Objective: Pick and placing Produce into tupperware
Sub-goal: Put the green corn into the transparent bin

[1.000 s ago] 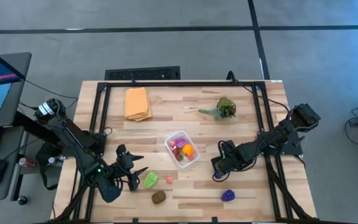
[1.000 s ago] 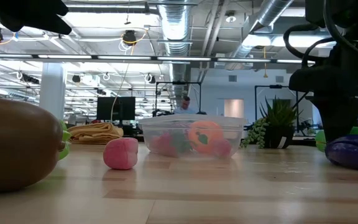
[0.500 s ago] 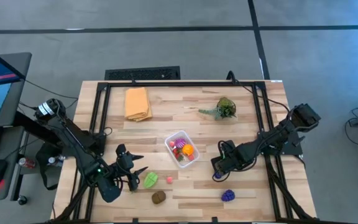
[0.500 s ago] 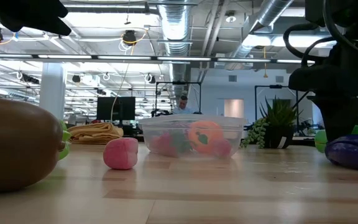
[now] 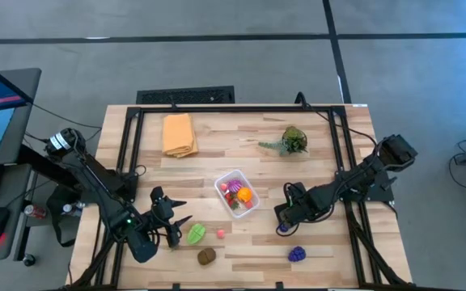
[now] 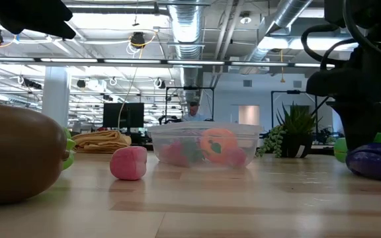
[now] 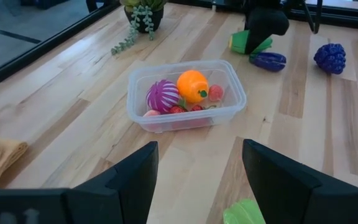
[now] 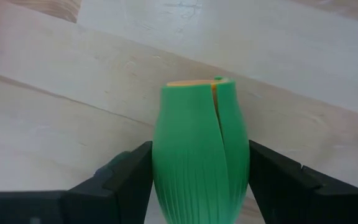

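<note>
The clear tupperware (image 5: pixel 237 193) stands mid-table with several toy pieces inside, among them an orange one (image 7: pixel 192 85) and a purple-striped one (image 7: pixel 163 95). My right gripper (image 5: pixel 285 220) points down to its right, shut on a green husked toy (image 8: pixel 199 143). A purple eggplant (image 7: pixel 268 60) lies beside that toy. Blue grapes (image 5: pixel 297 254), a brown piece (image 5: pixel 206 255), a pink piece (image 5: pixel 219 233) and a green piece (image 5: pixel 196 234) lie near the front edge. My left gripper (image 5: pixel 180 222) hangs open just left of the green piece, above the table. My right gripper pinches the green husked toy by its two long sides (image 8: pixel 161 155) between its two fingers. The fingers come from above, pointing down, and lie across the toy. The toy lies on the table (image 8: pixel 61 137) with its yellow-tipped end away from the wrist.
A folded orange-yellow cloth (image 5: pixel 178 134) lies at the far left and a small potted plant (image 5: pixel 291 141) at the far right. Black frame rails (image 5: pixel 128 153) run along the table's left and right sides. Bare wood lies between the tupperware and the plant.
</note>
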Robot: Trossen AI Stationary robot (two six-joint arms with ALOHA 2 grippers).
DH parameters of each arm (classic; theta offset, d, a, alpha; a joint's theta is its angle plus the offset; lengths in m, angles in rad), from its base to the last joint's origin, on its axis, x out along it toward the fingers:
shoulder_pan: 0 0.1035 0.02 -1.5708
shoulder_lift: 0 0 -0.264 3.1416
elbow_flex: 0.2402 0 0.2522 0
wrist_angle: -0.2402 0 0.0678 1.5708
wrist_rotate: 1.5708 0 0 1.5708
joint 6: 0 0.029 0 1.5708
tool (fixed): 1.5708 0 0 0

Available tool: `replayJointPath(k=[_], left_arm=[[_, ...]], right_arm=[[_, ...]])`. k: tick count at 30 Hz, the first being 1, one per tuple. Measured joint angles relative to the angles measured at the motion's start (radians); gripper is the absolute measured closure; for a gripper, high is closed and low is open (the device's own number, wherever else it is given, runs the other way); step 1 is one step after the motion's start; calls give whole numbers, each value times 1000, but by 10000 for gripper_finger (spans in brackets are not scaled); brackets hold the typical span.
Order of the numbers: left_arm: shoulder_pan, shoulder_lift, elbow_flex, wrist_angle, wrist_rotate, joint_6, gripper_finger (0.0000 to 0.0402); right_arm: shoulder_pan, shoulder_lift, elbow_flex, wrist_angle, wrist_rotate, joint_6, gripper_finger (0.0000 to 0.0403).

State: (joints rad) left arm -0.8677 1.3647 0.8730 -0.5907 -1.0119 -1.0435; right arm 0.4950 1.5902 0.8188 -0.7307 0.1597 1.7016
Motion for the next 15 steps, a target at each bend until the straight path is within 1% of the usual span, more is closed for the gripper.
replayJointPath(k=[3, 10, 15], left_arm=[[0, 0, 0, -2, -1, 0, 178], [0, 0, 0, -2, -3, 0, 178], [0, 0, 0, -3, -3, 0, 178]], right_arm=[[0, -9, 0, 6, 10, -2, 142], [-7, -23, 34, 3, 81, -36, 143], [-22, -53, 66, 10, 134, -111, 143]])
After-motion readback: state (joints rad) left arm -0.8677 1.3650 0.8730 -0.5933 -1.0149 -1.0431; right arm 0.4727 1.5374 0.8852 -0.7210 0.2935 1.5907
